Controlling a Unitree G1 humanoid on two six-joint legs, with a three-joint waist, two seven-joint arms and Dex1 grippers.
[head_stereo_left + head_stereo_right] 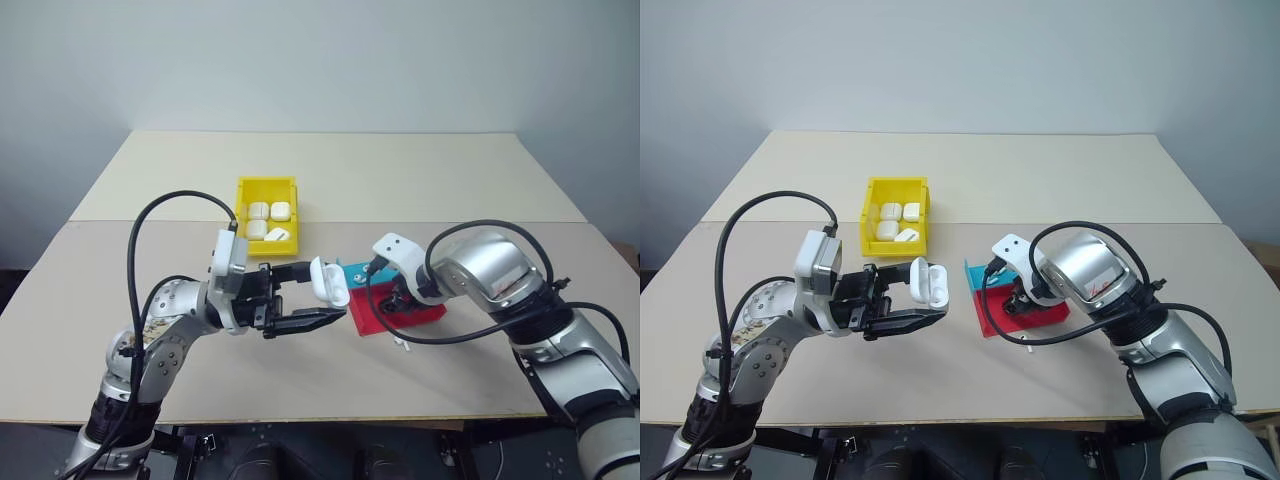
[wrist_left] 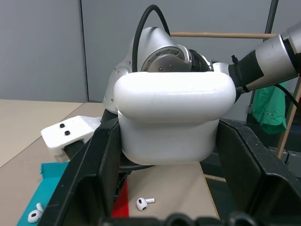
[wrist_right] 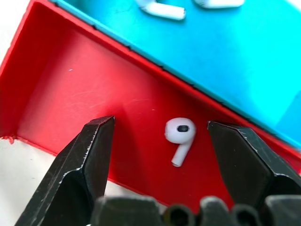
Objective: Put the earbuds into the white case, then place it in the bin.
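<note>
White case (image 1: 329, 280) hangs lid-open in the clamped left gripper (image 1: 300, 297), just left of the teal-and-red tray (image 3: 70, 84), presumably ready to receive the earbud (image 3: 180, 138) lying in the tray's red half between the right gripper's (image 3: 160, 134) parted fingers.

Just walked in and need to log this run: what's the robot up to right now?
The left gripper holds a white case with its lid open, above the table. The right gripper is down over the red half of the teal-and-red tray, jaws open on either side of one earbud lying there, not yet gripped. Two more earbuds lie on the teal half. The yellow bin behind already holds several white cases.
</note>
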